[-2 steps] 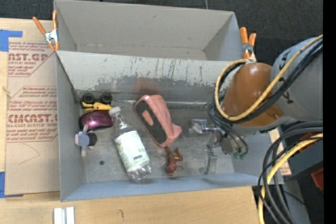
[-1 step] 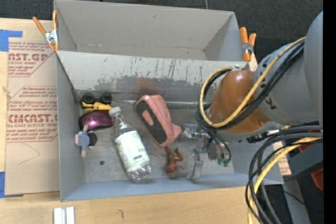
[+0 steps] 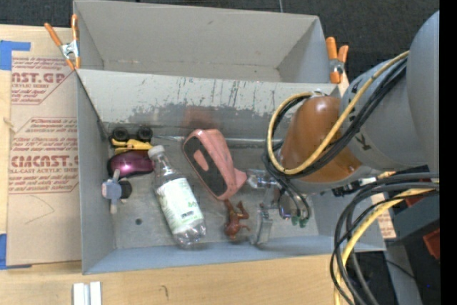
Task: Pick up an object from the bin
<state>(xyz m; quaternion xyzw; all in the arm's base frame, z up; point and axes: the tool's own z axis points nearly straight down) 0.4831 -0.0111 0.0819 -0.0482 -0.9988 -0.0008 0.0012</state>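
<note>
End effector (image 3: 265, 219) low in bin (image 3: 200, 46), right of bottle (image 3: 177, 202); released or clenched, can't tell. Brown toy (image 3: 235, 219) right of bottle, just beside end effector. Pink case (image 3: 209, 162) up-right of bottle.

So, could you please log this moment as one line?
jaws: low, beside brown toy | nearby: pink case, clear bottle | lifted: nothing yet

Evenly bright, lit probably from above. Pale sheen on bin (image 3: 193, 46) back wall; soft shadow along floor's right edge under arm (image 3: 400, 118).
</note>
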